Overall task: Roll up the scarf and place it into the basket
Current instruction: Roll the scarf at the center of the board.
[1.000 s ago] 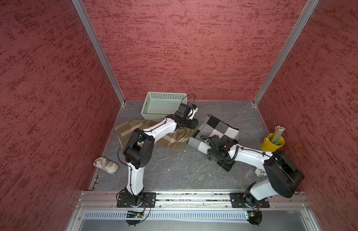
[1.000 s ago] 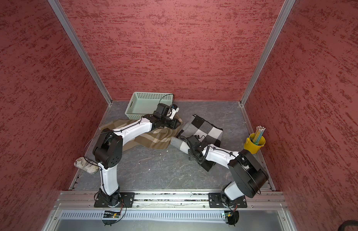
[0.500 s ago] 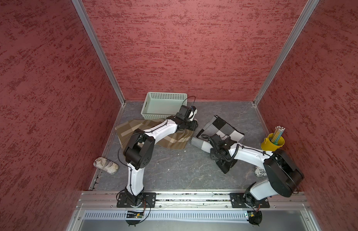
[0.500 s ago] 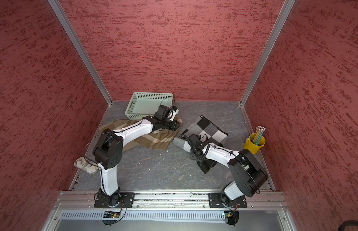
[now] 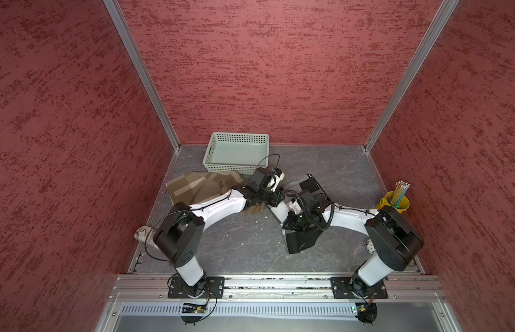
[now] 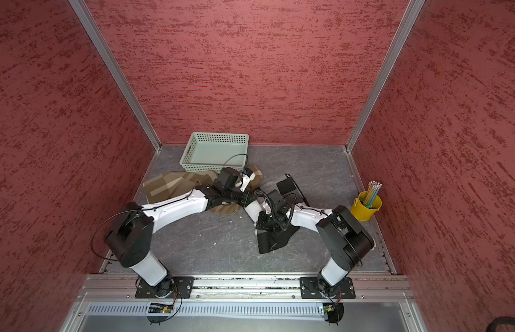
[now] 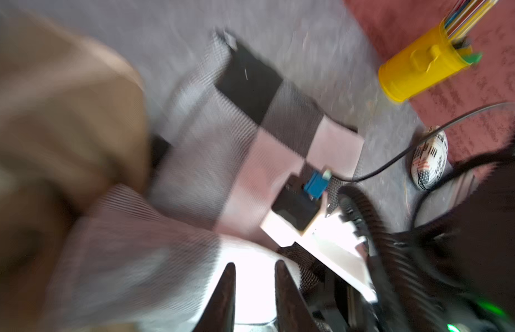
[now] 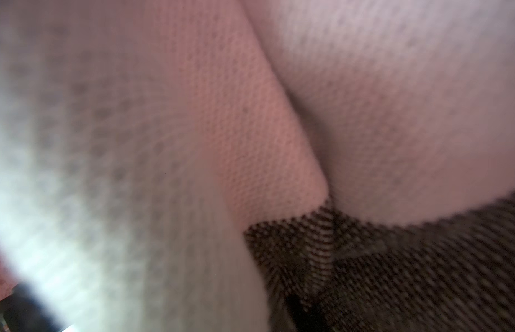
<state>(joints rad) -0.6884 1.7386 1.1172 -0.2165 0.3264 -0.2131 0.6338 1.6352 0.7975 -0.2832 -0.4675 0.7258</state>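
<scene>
Left wrist view: left fingers (image 7: 226, 296) closing at the scarf (image 7: 244, 149), still apart; right fingers' state indiscernible.

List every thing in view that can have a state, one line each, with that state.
basket: upright, empty.
checkered scarf: on the table, bunched and partly folded, not rolled, outside the basket.
brown cloth: crumpled, lying beside the basket.
yellow bucket: upright, holding pencils.
left gripper: jaws narrowly apart at the scarf's white part; grip unclear.
right gripper: buried in scarf folds; open or shut unclear.
</scene>
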